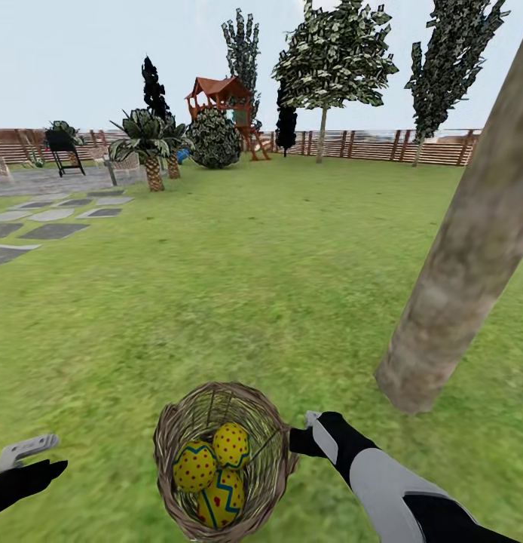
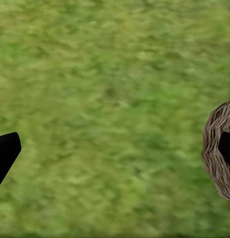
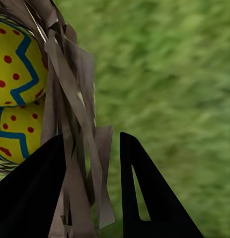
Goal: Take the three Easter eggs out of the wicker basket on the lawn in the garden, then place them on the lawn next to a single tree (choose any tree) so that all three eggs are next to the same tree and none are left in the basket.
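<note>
The wicker basket (image 1: pixel 171 430) sits low in the head view, held above the lawn (image 1: pixel 254 264). In it lie three Easter eggs: one at the top (image 1: pixel 231 443), one at the left (image 1: pixel 194 466), one below (image 1: pixel 222 498). My right gripper (image 1: pixel 301 440) is shut on the basket's right rim. In the right wrist view the gripper (image 3: pixel 92 141) straddles the wicker wall (image 3: pixel 70 74), with two eggs (image 3: pixel 15 64) (image 3: pixel 18 131) behind it. My left gripper (image 1: pixel 43 458) hovers open over grass left of the basket; its wrist view (image 2: pixel 115 148) catches the basket's side (image 2: pixel 216 148). The tree trunk (image 1: pixel 457 256) rises just right of the basket.
Grey paving stones (image 1: pixel 50 219) lie at the far left. Short palms (image 1: pixel 152 151), a round bush (image 1: pixel 214 139), a wooden playset (image 1: pixel 224 94) and a black chair (image 1: pixel 63 147) stand far back. A slat fence (image 1: pixel 382 143) rings the garden. Open grass spreads between.
</note>
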Robot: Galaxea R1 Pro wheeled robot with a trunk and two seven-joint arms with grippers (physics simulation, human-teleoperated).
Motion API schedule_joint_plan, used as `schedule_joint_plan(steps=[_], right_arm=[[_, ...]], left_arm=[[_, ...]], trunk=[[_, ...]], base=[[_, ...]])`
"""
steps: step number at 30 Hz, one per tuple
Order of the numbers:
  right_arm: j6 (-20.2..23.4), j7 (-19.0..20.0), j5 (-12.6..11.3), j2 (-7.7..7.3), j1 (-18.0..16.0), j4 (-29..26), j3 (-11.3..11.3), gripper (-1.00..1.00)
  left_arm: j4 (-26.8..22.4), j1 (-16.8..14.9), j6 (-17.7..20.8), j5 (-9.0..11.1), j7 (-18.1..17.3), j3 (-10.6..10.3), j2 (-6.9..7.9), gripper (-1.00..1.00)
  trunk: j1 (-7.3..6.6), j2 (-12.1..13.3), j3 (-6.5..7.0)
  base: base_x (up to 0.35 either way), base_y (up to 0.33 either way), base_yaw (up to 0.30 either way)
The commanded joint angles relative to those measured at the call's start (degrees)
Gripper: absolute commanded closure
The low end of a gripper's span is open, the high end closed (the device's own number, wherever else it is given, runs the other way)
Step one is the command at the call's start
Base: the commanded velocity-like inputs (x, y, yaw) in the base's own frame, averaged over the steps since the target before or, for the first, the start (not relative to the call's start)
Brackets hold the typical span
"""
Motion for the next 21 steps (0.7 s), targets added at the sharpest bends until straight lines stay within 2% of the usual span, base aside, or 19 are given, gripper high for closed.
schedule_joint_plan(steps=[1, 21], right_arm=[[0.21, -0.28, -1.23, 0.04, -0.02, -0.13, -0.55, 1.0], [0.12, -0.19, -1.23, 0.04, -0.02, -0.13, -0.55, 1.0]], left_arm=[[-0.05, -0.03, 0.28, 0.44, 0.23, 0.03, 0.01, -1.0], [-0.05, -0.03, 0.28, 0.44, 0.24, 0.03, 0.01, -1.0]], trunk=[[0.22, -0.44, -0.23], [4.61, -8.46, -3.82]], base=[[0.0, 0.0, 0.0], [0.0, 0.0, 0.0]])
